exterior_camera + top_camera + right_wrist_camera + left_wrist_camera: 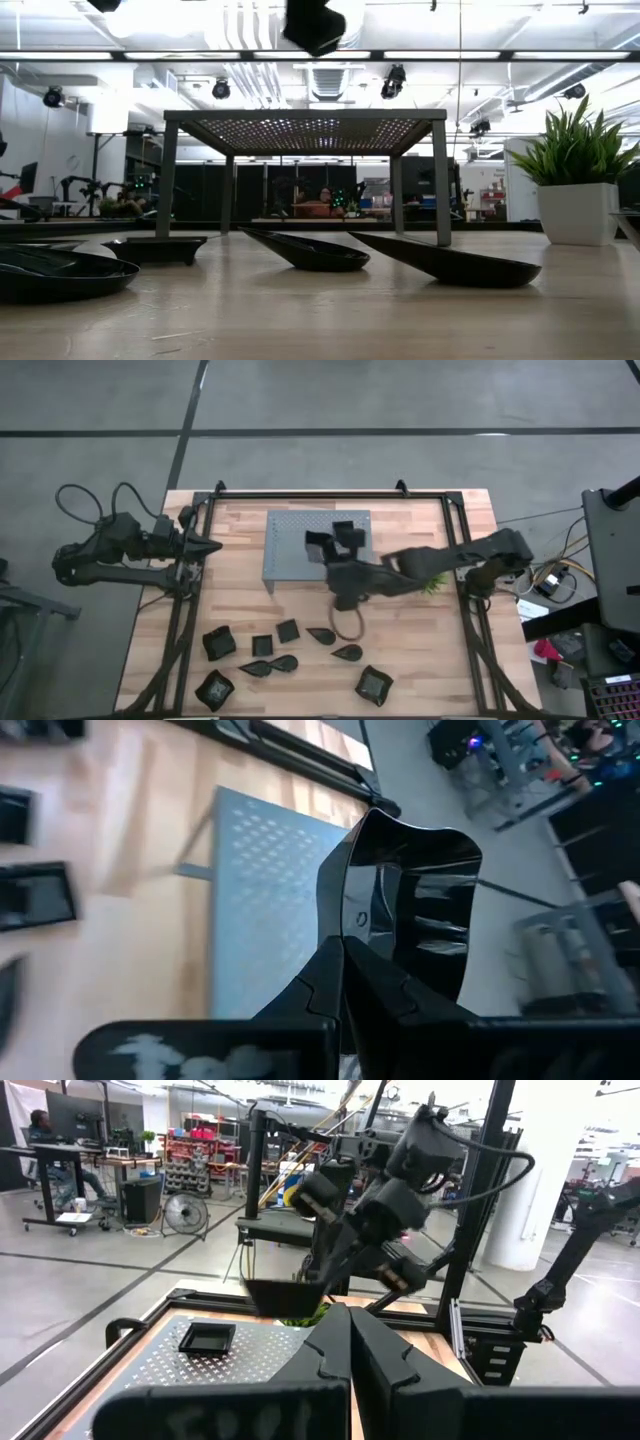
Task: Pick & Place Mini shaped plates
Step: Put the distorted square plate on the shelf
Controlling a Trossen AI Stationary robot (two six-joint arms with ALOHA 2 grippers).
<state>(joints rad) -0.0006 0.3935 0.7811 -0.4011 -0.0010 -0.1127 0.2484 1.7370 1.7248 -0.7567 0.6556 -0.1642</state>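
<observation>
Several small black plates, square and teardrop-shaped, lie on the near part of the table (288, 630), (305, 252). One square plate (345, 534) (207, 1338) rests on top of the grey perforated rack (290, 560). My right gripper (328, 556) (343, 955) is over the rack, shut on another square plate (319, 544) (410, 910) (285, 1295), which shows high up in the low view (313, 25). My left gripper (208, 547) (350, 1350) waits shut at the table's left edge, pointing toward the rack. My right gripper pinches the square plate by one raised rim wall (340, 925) between its two fingers. The fingers come slanting from the table's right and near side. The plate is lifted clear, above the rack top, and sticks out beyond the fingertips.
A small green plant in a white pot (436, 582) (578, 175) stands right of the rack, under my right arm. A black frame (330, 493) rims the table. A dark loop (347, 625) hangs below my right wrist. Bare wood lies between rack and plates.
</observation>
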